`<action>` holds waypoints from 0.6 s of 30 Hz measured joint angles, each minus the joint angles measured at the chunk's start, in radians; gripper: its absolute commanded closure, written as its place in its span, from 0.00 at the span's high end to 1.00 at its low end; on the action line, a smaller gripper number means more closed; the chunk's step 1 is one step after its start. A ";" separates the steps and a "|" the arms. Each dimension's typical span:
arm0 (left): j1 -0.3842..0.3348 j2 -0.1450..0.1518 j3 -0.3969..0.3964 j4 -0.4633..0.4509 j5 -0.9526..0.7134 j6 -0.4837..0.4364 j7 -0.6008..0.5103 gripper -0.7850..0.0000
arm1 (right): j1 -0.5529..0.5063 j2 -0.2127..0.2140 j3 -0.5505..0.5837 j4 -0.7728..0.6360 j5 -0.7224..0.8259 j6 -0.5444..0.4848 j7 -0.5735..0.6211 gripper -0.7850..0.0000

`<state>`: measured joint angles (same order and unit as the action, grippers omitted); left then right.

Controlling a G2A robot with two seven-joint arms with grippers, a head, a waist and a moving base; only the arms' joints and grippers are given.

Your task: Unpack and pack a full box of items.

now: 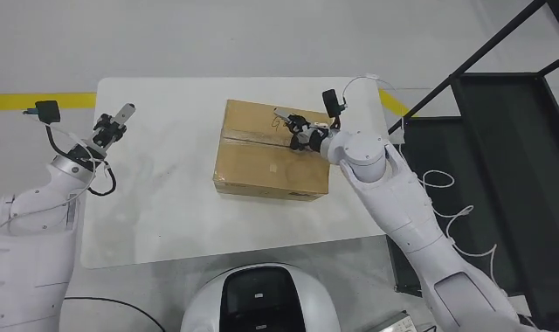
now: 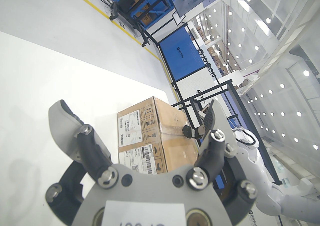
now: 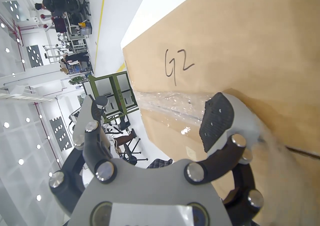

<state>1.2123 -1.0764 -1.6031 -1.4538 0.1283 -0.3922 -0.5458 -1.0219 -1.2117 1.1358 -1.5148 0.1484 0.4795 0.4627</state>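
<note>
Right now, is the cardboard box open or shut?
Shut: the box has flat top flaps, and clear tape covers their seam.

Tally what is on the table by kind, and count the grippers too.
Cardboard box: 1, closed, tape along its top seam
Grippers: 2, both open: left gripper off to the side over the table, right gripper over the box top
Total: 3
</note>
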 measured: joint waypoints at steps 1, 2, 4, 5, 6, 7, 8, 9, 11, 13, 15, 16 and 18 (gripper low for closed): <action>0.000 0.000 0.000 0.000 0.000 0.000 0.000 1.00 | -0.009 0.003 0.010 -0.007 -0.005 0.006 -0.002 1.00; 0.000 0.000 0.000 0.000 0.000 0.000 0.000 1.00 | -0.018 0.005 0.020 -0.014 -0.007 0.012 -0.004 1.00; 0.000 0.000 0.000 0.000 0.000 0.000 0.000 1.00 | -0.039 0.009 0.043 -0.027 -0.008 0.022 -0.013 1.00; 0.000 0.000 0.000 0.000 0.000 0.000 0.000 1.00 | -0.047 0.011 0.053 -0.031 -0.013 0.028 -0.016 1.00; 0.000 0.000 0.000 0.000 0.000 0.000 0.000 1.00 | -0.058 0.014 0.065 -0.036 -0.018 0.035 -0.020 1.00; 0.000 0.000 0.000 0.000 0.000 0.000 0.000 1.00 | -0.065 0.016 0.075 -0.040 -0.021 0.040 -0.023 1.00; 0.000 0.000 0.000 0.000 0.000 0.000 0.000 1.00 | -0.072 0.018 0.084 -0.042 -0.023 0.045 -0.025 1.00; 0.000 0.000 0.000 0.000 0.000 0.000 0.000 1.00 | -0.082 0.020 0.096 -0.046 -0.026 0.050 -0.028 1.00; 0.000 0.000 0.000 0.000 0.000 0.000 0.000 1.00 | -0.096 0.023 0.116 -0.053 -0.024 0.053 -0.036 1.00; 0.000 0.000 0.000 0.000 0.000 0.000 0.000 1.00 | -0.113 0.026 0.138 -0.063 -0.021 0.055 -0.050 1.00; 0.000 0.000 0.000 0.000 0.000 0.000 0.000 1.00 | -0.130 0.029 0.163 -0.076 -0.021 0.059 -0.065 1.00; 0.000 0.000 0.000 0.000 0.000 0.000 0.000 1.00 | -0.138 0.031 0.174 -0.082 -0.020 0.060 -0.071 1.00; 0.000 0.000 0.000 0.000 0.000 0.000 0.000 1.00 | -0.157 0.034 0.199 -0.093 -0.018 0.062 -0.084 1.00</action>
<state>1.2123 -1.0764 -1.6031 -1.4538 0.1283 -0.3922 -0.5458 -1.1789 -1.1779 1.3349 -1.6080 0.1302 0.5418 0.3785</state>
